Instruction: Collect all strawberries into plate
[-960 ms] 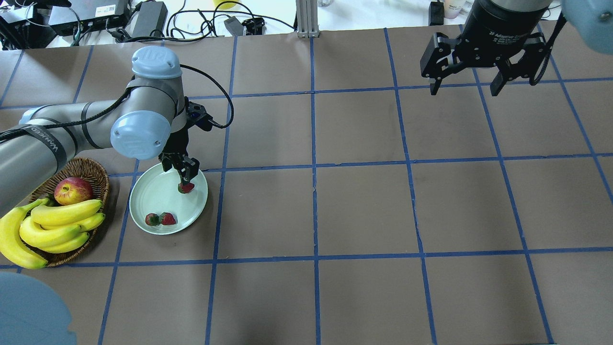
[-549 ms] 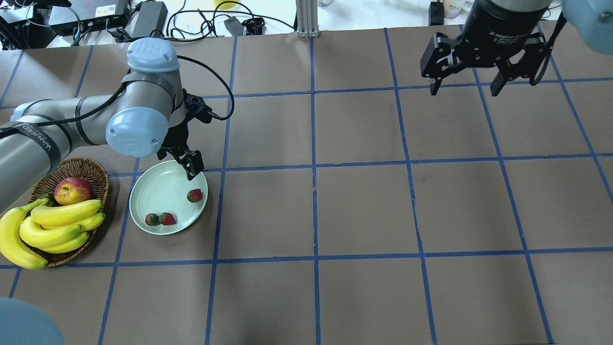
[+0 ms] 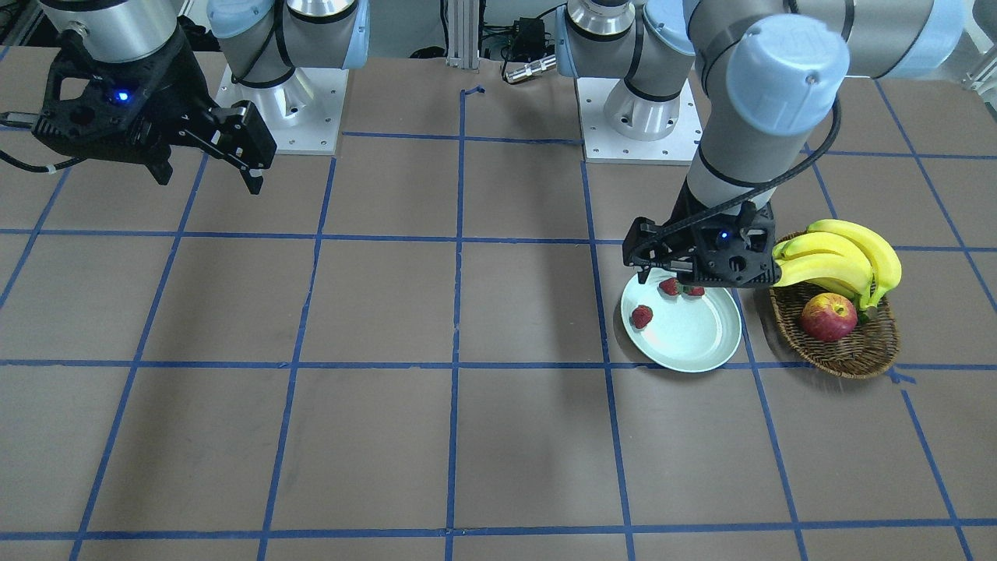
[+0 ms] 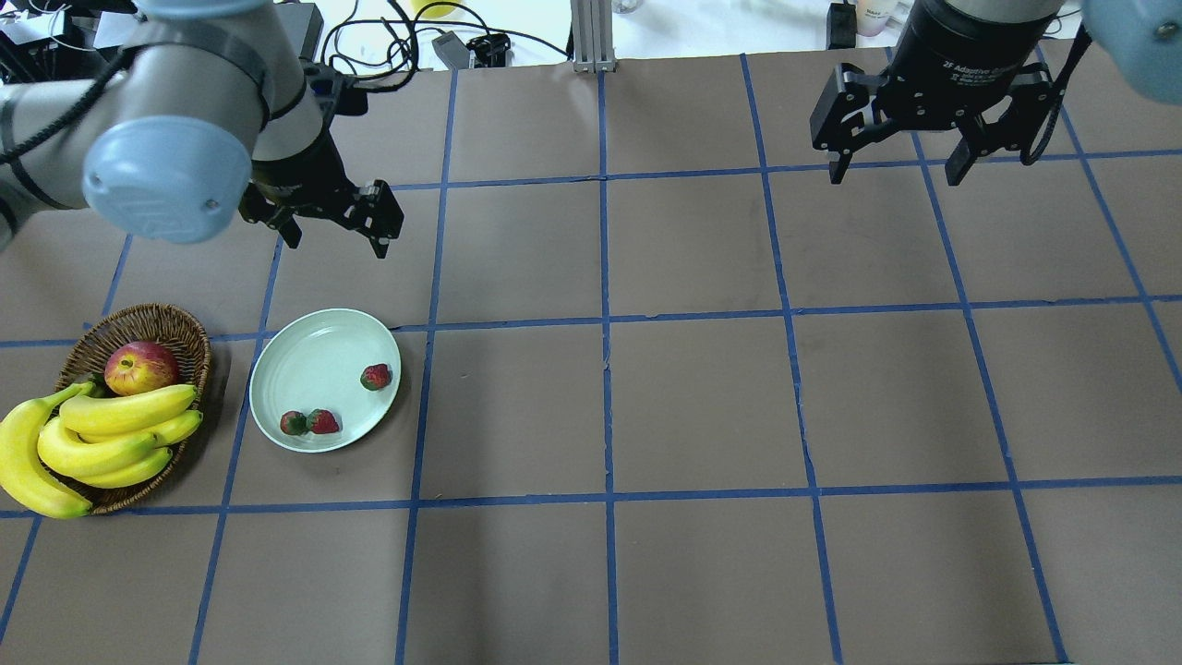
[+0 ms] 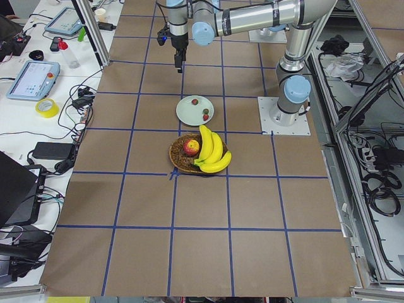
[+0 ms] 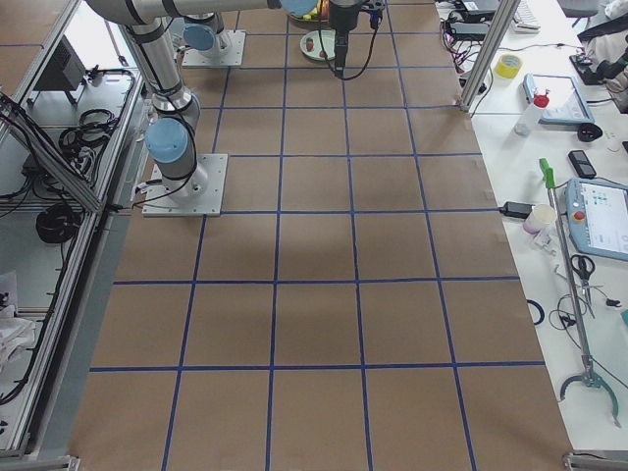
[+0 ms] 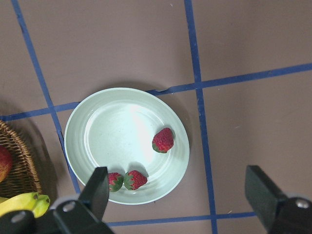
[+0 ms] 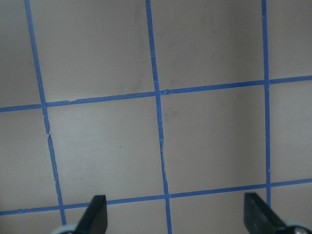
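Observation:
All three strawberries lie in the pale mint-green plate [image 4: 305, 369]. One strawberry [image 4: 375, 377] sits near its right rim. Two more strawberries [image 4: 322, 422] [image 4: 294, 423] lie side by side at its near rim. The left wrist view shows the same plate [image 7: 117, 131] with the single berry [image 7: 163, 140] and the pair [image 7: 135, 179] [image 7: 115, 181]. My left gripper [image 4: 337, 242] is open and empty, raised above the table beyond the plate. My right gripper [image 4: 896, 175] is open and empty, high over the far right of the table.
A brown wicker basket [image 4: 138, 321] stands just left of the plate. It holds a red-yellow apple [image 4: 140, 367] and a bunch of bananas [image 4: 111, 434]. Cables and power bricks lie past the table's far edge.
My left gripper let go of the third strawberry, which now lies in the plate. The gripper then rose and drew back beyond the plate. The right arm has not moved.

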Motion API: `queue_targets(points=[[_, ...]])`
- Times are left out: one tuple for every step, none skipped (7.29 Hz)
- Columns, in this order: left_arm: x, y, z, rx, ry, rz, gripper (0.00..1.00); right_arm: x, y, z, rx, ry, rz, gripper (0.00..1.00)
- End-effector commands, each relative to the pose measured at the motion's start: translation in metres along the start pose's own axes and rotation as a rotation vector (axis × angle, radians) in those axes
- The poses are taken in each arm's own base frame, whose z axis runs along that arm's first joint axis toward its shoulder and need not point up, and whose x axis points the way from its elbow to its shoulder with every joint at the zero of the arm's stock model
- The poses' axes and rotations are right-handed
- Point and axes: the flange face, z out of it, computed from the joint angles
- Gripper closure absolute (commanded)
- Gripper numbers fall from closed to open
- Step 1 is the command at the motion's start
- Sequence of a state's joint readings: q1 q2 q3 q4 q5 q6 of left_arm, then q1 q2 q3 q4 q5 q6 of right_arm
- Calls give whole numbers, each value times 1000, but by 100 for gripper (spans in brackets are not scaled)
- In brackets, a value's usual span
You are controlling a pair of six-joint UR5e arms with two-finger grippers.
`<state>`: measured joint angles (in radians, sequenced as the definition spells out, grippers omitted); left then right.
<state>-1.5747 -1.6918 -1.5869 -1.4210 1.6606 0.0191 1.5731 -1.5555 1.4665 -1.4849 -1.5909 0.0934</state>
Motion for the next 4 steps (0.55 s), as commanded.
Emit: queue_targets(points=[[11, 14, -39, 41, 16, -49, 0, 0, 0, 0, 0, 0, -1, 0], [5, 26, -50, 34, 14, -56, 0, 1, 0, 1, -3, 2, 1, 0], [1, 39, -60, 26, 11, -57, 0, 1, 0, 1, -3, 2, -1, 0], [2, 50, -64, 20, 17, -52, 0, 1, 0, 1, -4, 2, -1, 0]])
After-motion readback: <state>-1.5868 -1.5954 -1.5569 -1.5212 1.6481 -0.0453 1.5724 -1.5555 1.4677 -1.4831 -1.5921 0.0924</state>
